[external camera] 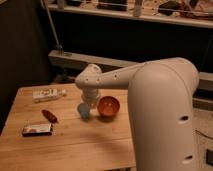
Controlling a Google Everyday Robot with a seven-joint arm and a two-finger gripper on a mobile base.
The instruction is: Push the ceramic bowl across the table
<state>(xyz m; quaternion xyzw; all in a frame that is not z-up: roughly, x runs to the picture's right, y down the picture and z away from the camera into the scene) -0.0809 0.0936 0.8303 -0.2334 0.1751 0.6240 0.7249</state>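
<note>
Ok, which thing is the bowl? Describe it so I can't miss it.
On the light wooden butcher-block table, follow the white arm down to its pincer at mid-table. The small round orange-red ceramic bowl sits at picture-right of it. It is wider than the small light-blue cup on the pincer's other side, and glossy inside.

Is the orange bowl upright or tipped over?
Upright: the ceramic bowl rests on the table with its opening facing up, inside visible. The gripper, shut, hangs just left of it in the view, by the blue cup.
</note>
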